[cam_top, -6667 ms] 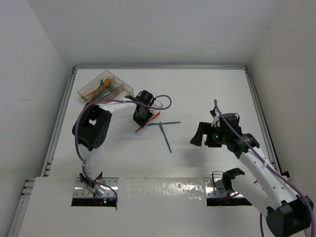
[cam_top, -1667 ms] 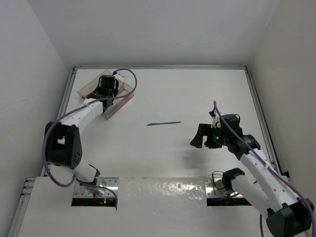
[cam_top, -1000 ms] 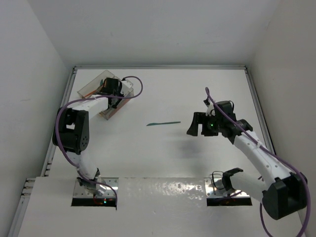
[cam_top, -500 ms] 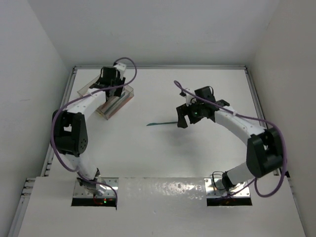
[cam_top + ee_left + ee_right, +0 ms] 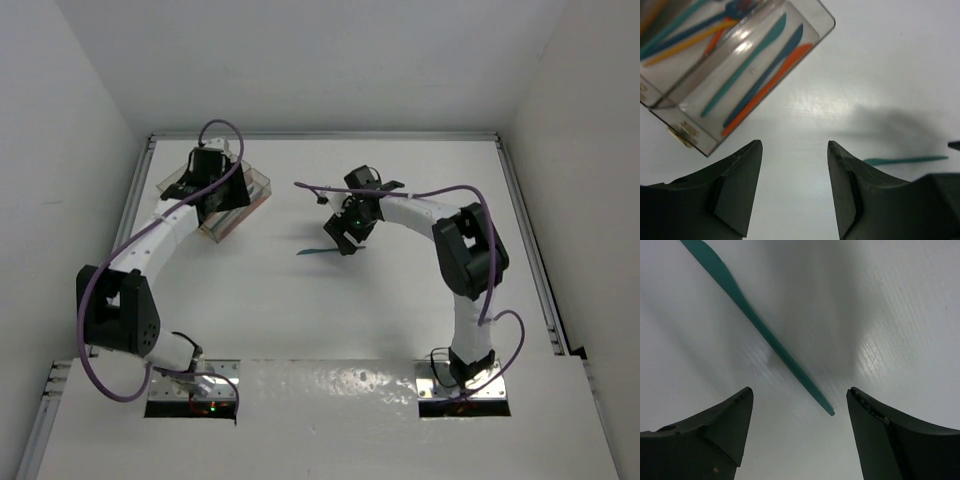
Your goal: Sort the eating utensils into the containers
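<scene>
One teal knife [image 5: 312,252] lies alone on the white table at mid-field. My right gripper [image 5: 342,240] hovers over its handle end, open; in the right wrist view the teal knife [image 5: 755,322] runs diagonally and its tip ends between my right gripper's [image 5: 800,390] spread fingers. The clear three-compartment tray [image 5: 262,183] sits at the far left. Its nearest compartment holds a teal knife [image 5: 747,60], a dark blue knife [image 5: 767,72] and an orange knife [image 5: 772,82]; other utensils [image 5: 690,35] fill the rest. My left gripper [image 5: 795,145] is open and empty, just off the tray's [image 5: 827,22] corner.
The table's raised left edge [image 5: 128,230] runs close beside the tray. The right arm [image 5: 465,240] arches across the right half of the table. White walls enclose the table on the left, back and right.
My right gripper swung left across the table to the teal knife. My left gripper moved left to the tray, opened and rose.
</scene>
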Controlling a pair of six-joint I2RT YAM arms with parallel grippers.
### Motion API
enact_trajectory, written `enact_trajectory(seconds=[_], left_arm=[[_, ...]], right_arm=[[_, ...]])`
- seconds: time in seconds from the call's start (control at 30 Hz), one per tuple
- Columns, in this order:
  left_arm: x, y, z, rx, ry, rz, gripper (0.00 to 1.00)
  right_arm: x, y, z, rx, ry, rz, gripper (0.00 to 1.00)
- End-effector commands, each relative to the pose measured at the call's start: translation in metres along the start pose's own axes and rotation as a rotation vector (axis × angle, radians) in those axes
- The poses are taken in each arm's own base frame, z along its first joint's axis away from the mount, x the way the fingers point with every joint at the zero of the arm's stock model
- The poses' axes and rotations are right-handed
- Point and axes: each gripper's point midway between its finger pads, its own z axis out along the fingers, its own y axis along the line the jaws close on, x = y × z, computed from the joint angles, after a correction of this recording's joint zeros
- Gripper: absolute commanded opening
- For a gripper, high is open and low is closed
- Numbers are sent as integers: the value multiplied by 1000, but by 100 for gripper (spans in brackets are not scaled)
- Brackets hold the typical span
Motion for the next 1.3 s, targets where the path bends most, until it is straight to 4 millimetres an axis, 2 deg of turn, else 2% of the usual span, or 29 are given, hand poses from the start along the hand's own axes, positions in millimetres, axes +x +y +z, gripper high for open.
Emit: enact_trajectory(seconds=[0.0, 0.17, 0.3, 0.4, 0.53, 0.57, 0.63, 0.67, 0.73, 0.77, 0.8, 0.87, 0.93, 0.97, 1.0, 1.07, 1.1, 1.13, 1.17, 1.27], left_arm=[[9, -11, -22, 76, 13, -59, 53], [18, -19, -35, 142, 24, -42, 53], [22, -14, -34, 126, 18, -39, 53], [24, -13, -33, 128, 23, -40, 53], [29, -12, -33, 120, 39, -43, 53], [30, -11, -33, 113, 45, -47, 53], [33, -15, -34, 132, 59, -60, 52], [35, -16, -34, 146, 66, -63, 52], [39, -25, -37, 193, 86, -75, 52], [42, -27, -37, 209, 93, -83, 52], [45, -33, -39, 242, 101, -101, 52], [47, -39, -41, 279, 104, -121, 52], [49, -49, -47, 338, 107, -153, 52], [48, -54, -49, 363, 106, -162, 52], [47, -61, -54, 395, 109, -180, 52], [44, -66, -58, 410, 101, -188, 53], [44, -72, -62, 413, 90, -191, 53], [41, -75, -64, 417, 77, -191, 54], [40, -83, -70, 434, 68, -194, 54], [40, -101, -75, 467, 56, -203, 55]], right_arm=[[-5, -4, 8, -9, 26, -56, 74], [10, 2, 24, -9, 108, -88, 70], [29, 18, 34, 0, 160, -127, 66], [45, 29, 42, 4, 214, -144, 59], [56, 43, 49, 21, 286, -184, 40], [55, 48, 50, 15, 286, -183, 29], [53, 53, 51, 4, 275, -140, 19], [52, 54, 50, 4, 269, -128, 9], [47, 57, 48, 16, 254, -85, 0], [39, 58, 42, 19, 214, -71, 0], [43, 63, 40, 20, 202, -18, 0], [14, 67, 26, 29, 70, 27, 0], [3, 74, 20, 27, -10, 143, 0], [-8, 76, 10, 31, -62, 180, 0], [-14, 80, 6, 27, -85, 275, 0], [-19, 87, 1, 10, -121, 360, 0], [-27, 91, -9, 12, -161, 433, 0], [-26, 94, -10, 12, -185, 471, 0], [-34, 94, -21, 14, -235, 542, 0], [-41, 98, -31, -2, -296, 653, 0]])
